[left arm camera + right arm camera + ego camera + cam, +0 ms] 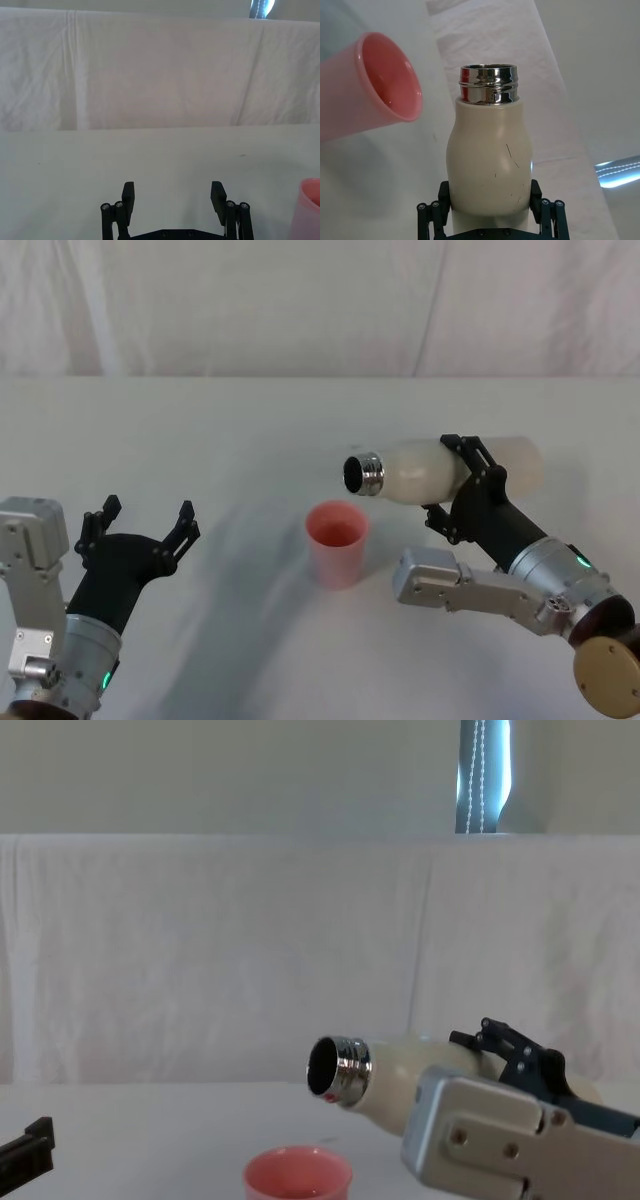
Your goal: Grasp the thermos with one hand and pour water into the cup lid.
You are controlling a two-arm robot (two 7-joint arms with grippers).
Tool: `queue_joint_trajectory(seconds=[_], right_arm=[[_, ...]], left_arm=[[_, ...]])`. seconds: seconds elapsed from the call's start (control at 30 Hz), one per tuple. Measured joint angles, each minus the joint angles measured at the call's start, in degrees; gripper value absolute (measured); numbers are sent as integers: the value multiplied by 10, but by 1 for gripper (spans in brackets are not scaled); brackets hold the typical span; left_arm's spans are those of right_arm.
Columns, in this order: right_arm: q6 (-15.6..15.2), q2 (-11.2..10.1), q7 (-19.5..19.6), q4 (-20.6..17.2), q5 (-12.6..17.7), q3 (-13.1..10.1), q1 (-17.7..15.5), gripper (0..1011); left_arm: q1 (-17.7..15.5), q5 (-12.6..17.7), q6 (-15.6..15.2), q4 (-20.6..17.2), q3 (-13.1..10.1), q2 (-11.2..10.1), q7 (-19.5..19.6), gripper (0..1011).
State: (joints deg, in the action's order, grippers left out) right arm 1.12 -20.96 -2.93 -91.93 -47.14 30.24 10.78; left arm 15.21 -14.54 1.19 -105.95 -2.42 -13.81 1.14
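The cream-white thermos (425, 470) lies almost level in the air, its open steel neck (364, 473) pointing left, just above and right of the pink cup lid (337, 542). My right gripper (466, 486) is shut on the thermos body. In the right wrist view the thermos (488, 165) sits between the fingers, with the cup lid (375, 90) off beyond the neck. The chest view has the thermos mouth (338, 1070) above the cup lid (297, 1174). My left gripper (140, 523) stands open over the table at the left, holding nothing.
A white cloth covers the table (230, 440) and hangs as a backdrop (200, 950) behind it. The cup lid's edge (311, 210) shows at the side of the left wrist view, beside the open left gripper (173, 196).
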Motion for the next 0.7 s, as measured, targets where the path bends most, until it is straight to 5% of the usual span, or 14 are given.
queue_joint_trajectory(seconds=[0.7], right_arm=[[-3,-13,22,10,-57,29,7,956]], left_arm=[[0,0,0,0,0,0,0,1001]])
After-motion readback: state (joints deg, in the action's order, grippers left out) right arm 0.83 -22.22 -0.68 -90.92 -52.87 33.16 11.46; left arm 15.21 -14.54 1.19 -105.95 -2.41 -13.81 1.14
